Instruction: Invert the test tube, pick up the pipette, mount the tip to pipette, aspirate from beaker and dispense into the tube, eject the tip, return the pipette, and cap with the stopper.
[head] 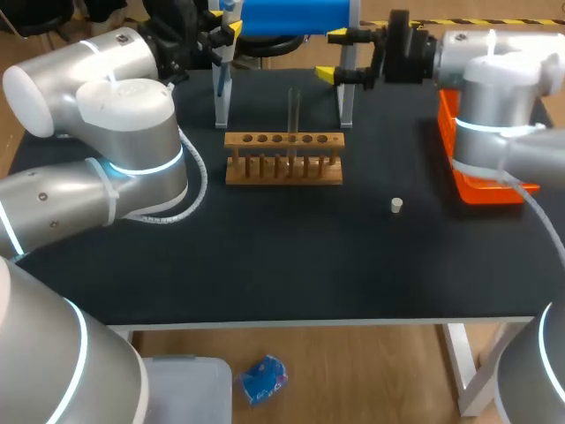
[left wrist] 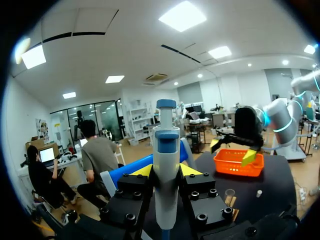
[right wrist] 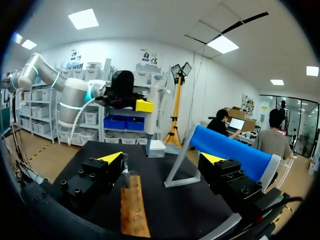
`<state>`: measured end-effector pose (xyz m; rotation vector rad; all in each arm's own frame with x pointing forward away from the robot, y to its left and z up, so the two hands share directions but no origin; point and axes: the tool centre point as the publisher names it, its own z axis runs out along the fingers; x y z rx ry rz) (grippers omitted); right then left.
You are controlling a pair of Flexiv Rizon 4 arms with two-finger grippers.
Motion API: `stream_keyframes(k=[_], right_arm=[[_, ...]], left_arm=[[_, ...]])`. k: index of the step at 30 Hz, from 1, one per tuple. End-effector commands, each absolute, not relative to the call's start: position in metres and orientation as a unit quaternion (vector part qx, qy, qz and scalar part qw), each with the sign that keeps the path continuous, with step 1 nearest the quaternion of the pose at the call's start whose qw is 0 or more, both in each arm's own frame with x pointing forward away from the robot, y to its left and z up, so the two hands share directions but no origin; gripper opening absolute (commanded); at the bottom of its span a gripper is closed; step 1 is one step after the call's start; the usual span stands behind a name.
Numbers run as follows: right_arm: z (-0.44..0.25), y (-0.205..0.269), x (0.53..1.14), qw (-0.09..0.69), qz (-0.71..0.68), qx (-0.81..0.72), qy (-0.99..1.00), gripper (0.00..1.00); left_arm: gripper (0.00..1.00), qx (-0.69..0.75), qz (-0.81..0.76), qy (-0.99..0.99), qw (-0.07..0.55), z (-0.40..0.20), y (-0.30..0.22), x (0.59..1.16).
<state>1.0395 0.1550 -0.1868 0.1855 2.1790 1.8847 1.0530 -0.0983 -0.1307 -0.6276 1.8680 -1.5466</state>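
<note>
Left claw (left wrist: 165, 171) is clamped on the pipette (left wrist: 166, 142) by the blue stand (head: 291, 15). Right claw (right wrist: 163, 159) is wide open and empty, behind the rack (head: 283, 159) holding the tube (head: 293, 110). Stopper (head: 396, 206) is loose on the surface (head: 265, 256), near the orange basket (head: 481, 181).

Black table (head: 265, 265): rack (head: 283, 159), stopper (head: 397, 206), orange basket (head: 484, 188), stand (head: 296, 16).

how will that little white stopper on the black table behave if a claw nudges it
The small white cylindrical stopper seems to stand on end on the black table; being tiny, it is probably light and would skid or topple. On its round side it may roll.
</note>
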Motion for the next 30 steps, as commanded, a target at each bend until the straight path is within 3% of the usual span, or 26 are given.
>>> stream_keyframes(k=[1,30], right_arm=[[-0.189,0.176,1.083,0.115,0.645,0.058,0.753,1.00],[-0.197,0.164,1.091,0.128,0.641,0.073,0.754,1.00]], left_arm=[[0.00,-0.237,-0.589,0.706,0.315,-0.132,-0.099,1.054],[0.00,-0.237,-0.589,0.706,0.315,-0.132,-0.099,1.054]])
